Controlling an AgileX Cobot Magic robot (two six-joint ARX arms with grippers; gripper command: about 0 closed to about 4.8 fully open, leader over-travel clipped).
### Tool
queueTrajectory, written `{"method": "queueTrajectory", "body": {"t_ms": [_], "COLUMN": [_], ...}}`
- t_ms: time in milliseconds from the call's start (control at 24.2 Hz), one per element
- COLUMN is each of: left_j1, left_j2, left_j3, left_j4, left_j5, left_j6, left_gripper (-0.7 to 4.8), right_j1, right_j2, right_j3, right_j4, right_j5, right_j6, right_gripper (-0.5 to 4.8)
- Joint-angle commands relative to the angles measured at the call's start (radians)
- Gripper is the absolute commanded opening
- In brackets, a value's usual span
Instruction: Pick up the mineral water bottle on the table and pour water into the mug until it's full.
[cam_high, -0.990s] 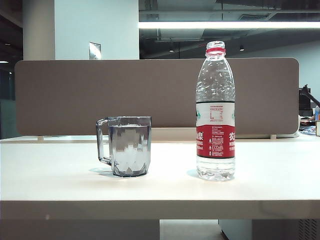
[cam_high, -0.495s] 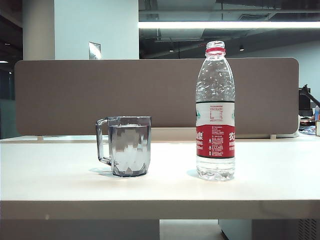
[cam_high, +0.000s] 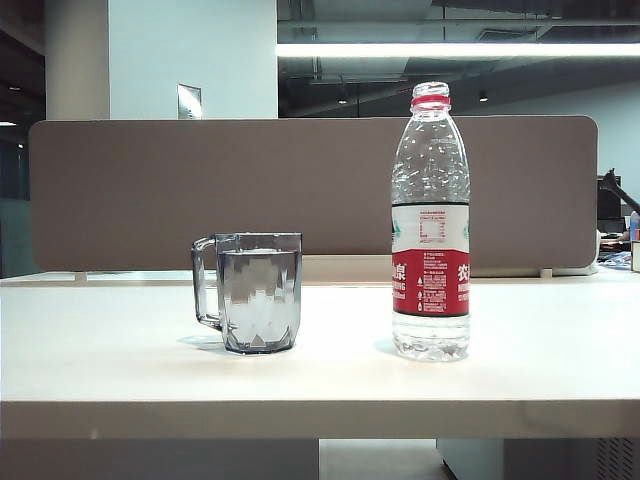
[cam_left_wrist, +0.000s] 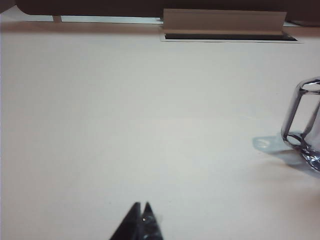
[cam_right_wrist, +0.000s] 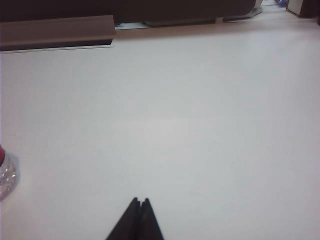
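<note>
Nothing moved since the earlier frames, operator: bottle, mug and both arms sat exactly as before. Your mineral water bottle (cam_high: 431, 225) stood upright on the table (cam_high: 320, 375), cap off, red neck ring showing, right of centre in the exterior view. The mug (cam_high: 252, 291) stood upright well to its left, apart from it, handle pointing away from the bottle, w/ water (cam_high: 259, 300) up near its rim. Neither arm showed in the exterior view. Left gripper (cam_left_wrist: 141, 206) hung over bare tabletop, tips pressed together, pinching nothing, mug handle off to one side and clear of it. Right gripper (cam_right_wrist: 139, 200) did likewise, tips together, nothing held, only the bottle's base visible at the frame edge.
</note>
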Motion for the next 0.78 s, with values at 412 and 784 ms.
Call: {"method": "queueTrajectory", "body": {"t_ms": [412, 784], "left_j1": [0.003, 0.003], "left_j2": [0.0, 0.0], "left_j3": [0.002, 0.002], "left_j4": [-0.006, -0.006], "left_j5": [0.0, 0.0], "left_j6": [0.001, 0.001], "left_gripper": [-0.05, -0.05], "right_j1": [-0.075, -0.038], "right_j2": [-0.001, -0.001], "right_j3": [-0.007, -0.007], "right_j4": [0.005, -0.003], "right_j5": [-0.047, -0.119], "right_j6": [-0.066, -0.151], "right_gripper": [0.13, 0.13]}}
